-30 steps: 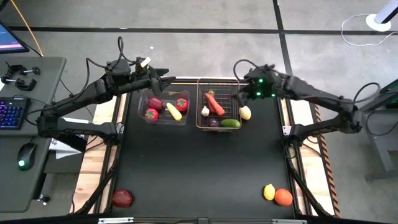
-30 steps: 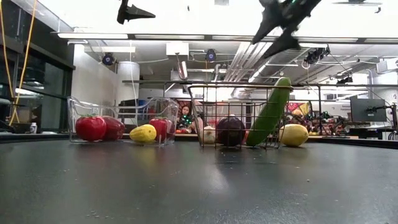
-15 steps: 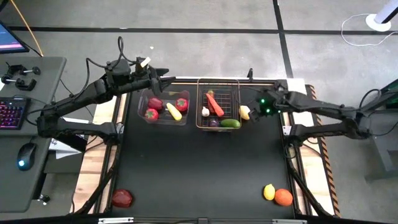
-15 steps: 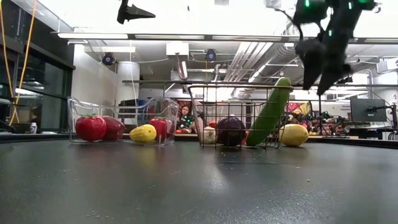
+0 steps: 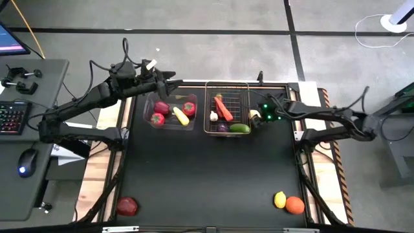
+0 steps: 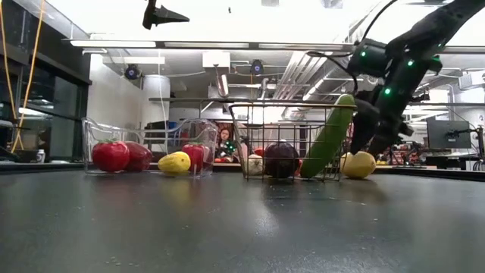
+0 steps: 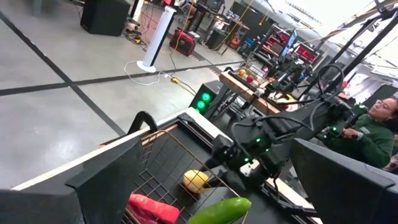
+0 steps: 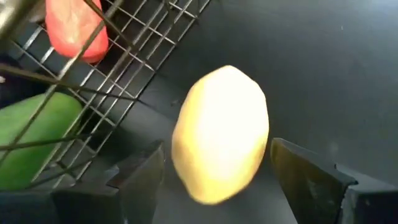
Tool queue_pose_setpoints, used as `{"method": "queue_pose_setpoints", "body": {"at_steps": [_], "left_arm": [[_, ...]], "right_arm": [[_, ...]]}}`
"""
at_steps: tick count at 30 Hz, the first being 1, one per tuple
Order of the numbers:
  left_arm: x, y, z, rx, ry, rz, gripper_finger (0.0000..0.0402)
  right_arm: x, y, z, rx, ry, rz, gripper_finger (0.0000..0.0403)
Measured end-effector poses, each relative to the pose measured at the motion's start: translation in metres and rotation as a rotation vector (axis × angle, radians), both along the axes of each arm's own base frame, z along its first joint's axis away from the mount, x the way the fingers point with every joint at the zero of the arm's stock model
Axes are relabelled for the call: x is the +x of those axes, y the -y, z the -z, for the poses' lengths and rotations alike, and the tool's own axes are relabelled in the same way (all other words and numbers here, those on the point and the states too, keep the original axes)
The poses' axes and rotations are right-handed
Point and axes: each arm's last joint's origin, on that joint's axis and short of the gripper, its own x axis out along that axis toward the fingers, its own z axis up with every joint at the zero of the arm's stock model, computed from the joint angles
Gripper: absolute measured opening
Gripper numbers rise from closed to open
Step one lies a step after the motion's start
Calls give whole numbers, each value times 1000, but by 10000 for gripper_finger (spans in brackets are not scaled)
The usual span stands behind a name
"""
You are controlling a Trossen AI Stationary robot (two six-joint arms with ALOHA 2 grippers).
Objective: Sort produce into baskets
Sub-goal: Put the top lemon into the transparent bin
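Yellow lemon [image 8: 221, 134] is lying on the worktop [image 5: 207, 168] just outside the wire basket [image 5: 227, 109], on its right-arm side, directly between the fingers of the right hand [image 8: 217, 177]. That hand is standing open, a finger at either flank of the lemon and neither visibly touching; the lemon's long axis is running roughly along the fingers, so a closure would likely meet its narrower width. The left hand [image 5: 169, 78] is hanging open above the clear bin [image 5: 171, 111], well apart from the lemon.
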Motion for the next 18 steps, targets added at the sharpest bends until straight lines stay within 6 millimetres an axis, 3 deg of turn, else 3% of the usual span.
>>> {"method": "queue_pose_setpoints", "body": {"at_steps": [8,11,15,18], "left_arm": [[0,0,0,-2,0,0,394],[0,0,0,-1,1,0,394],[0,0,0,5,-3,-5,394],[0,0,0,19,-9,-10,394]], "right_arm": [[11,7,17,-19,-52,-53,280],[11,7,16,-21,-53,-57,259],[3,3,1,-52,-85,-55,198],[-3,2,-27,-129,-102,-67,195]]}}
